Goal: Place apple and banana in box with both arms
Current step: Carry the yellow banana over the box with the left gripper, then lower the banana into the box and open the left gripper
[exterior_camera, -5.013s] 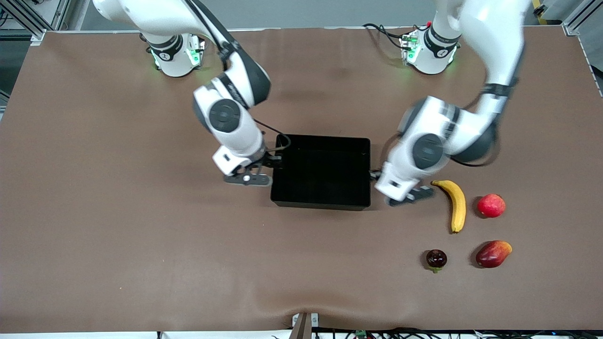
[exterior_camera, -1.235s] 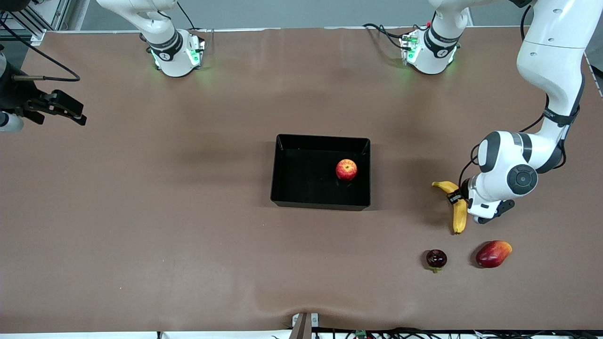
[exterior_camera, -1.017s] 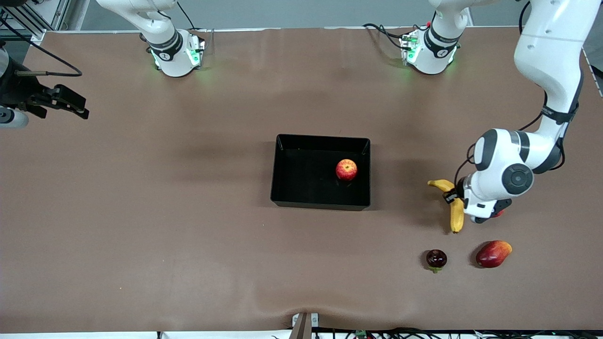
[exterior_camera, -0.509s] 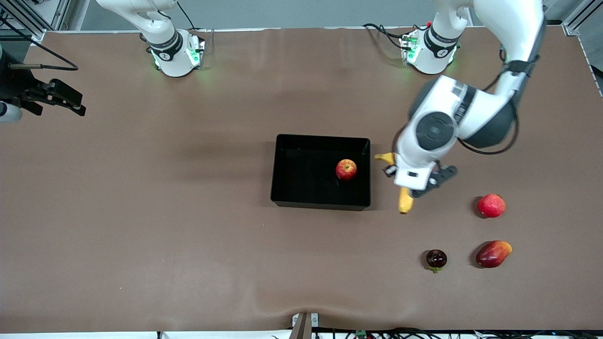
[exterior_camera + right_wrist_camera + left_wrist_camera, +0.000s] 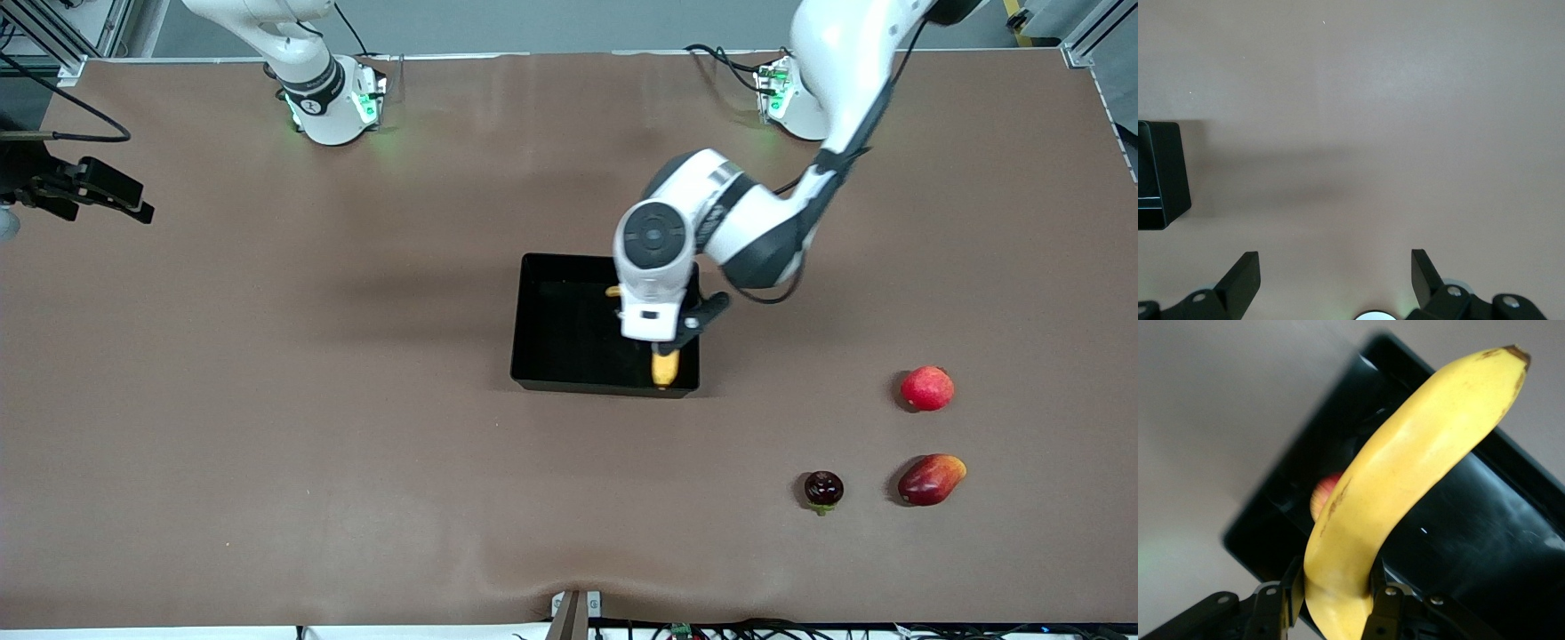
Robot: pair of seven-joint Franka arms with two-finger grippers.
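Gripping the banana [image 5: 1405, 487] near one end, the left gripper [image 5: 1335, 600] hangs over the box [image 5: 569, 324], where the apple [image 5: 1325, 495] lies under the banana; the right gripper [image 5: 1335, 277] waits, spread, at the table's [image 5: 356, 462] end.

So the table [image 5: 267, 400] is covered in a plain brown mat, a bit wrinkled along the edge nearest the front camera. Sitting roughly mid-table is the shallow rectangular glossy black plastic box [image 5: 533, 356]. Over toward the left arm's end there are three loose fruits, well apart from the box: a plain pinkish-red round fruit [image 5: 927, 388], an elongated red-orange mango-like fruit [image 5: 930, 479] nearer the front camera than that one, and a small dark purple round fruit [image 5: 823, 489] beside the mango-like one, on its box-facing side.
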